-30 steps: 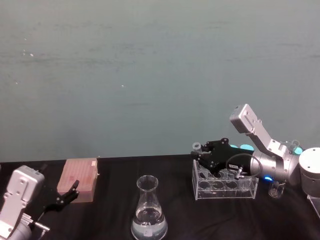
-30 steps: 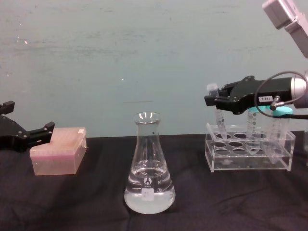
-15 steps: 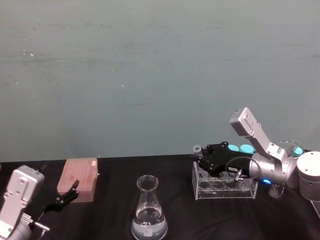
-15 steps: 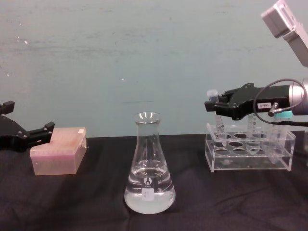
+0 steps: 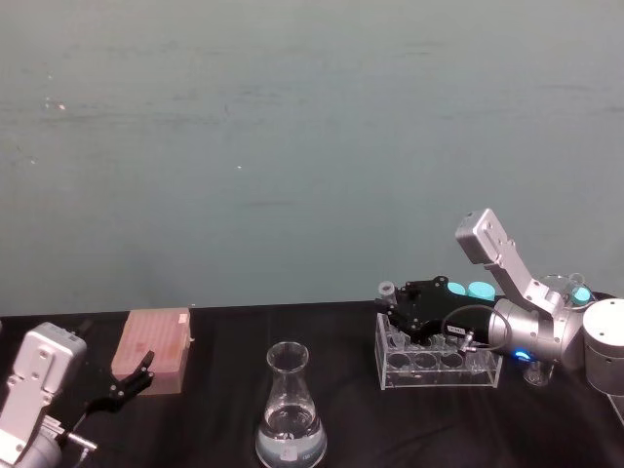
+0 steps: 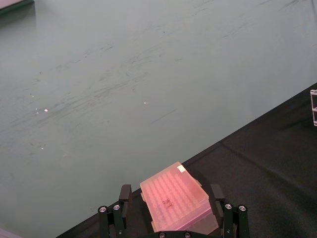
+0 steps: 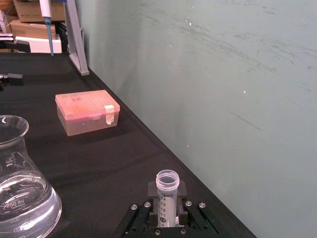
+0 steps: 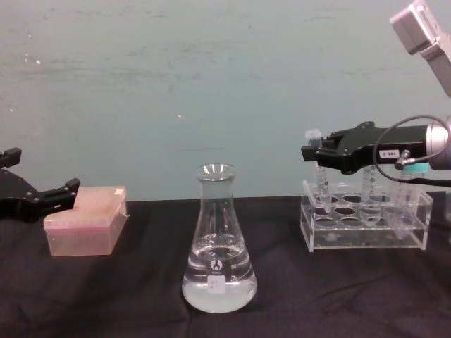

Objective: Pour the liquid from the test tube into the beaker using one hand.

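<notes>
where the right gripper [image 8: 315, 150] reaches in over the left end of the clear rack [image 8: 366, 224], its black fingers [image 7: 148, 214] are clamped around the test tube [image 8: 318, 169] just below the rim, holding it upright. the tube's lower part dips into a hole at the far left corner of the rack, and the right wrist view shows its open rim and printed marks between the jaws (whether any liquid sits inside cannot be told). teal-capped tubes [image 5: 478, 290] stand at the rack's far side behind the arm. the beaker [image 8: 218, 243] stands on the black tabletop [image 8: 141, 296] well left of the rack, untouched, with clear liquid [image 8: 218, 287] filling its wide base and a small white label on its front. the left gripper [image 8: 53, 193] hangs parked at the left, its fingers spread apart and holding nothing, just beside a pink tip box [image 8: 86, 220].
</notes>
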### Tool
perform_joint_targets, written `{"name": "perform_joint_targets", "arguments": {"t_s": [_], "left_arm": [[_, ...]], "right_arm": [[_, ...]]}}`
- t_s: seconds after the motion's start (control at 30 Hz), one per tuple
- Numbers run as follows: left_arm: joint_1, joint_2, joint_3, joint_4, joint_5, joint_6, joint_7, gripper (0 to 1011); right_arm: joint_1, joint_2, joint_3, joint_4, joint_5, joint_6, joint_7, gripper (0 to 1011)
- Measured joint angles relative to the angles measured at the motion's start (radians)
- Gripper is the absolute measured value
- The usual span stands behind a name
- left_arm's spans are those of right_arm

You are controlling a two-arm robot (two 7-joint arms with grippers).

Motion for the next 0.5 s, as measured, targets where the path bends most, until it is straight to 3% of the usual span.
{"name": "perform_joint_targets", "arguments": {"t_s": [0.5], "left_arm": [[0.0, 0.0, 0.0, 0.0, 0.0, 0.0, 0.0, 1000]], "right_arm": [[0.0, 0.001, -0.003, 0.0, -0.002, 0.002, -0.001, 213]]}}
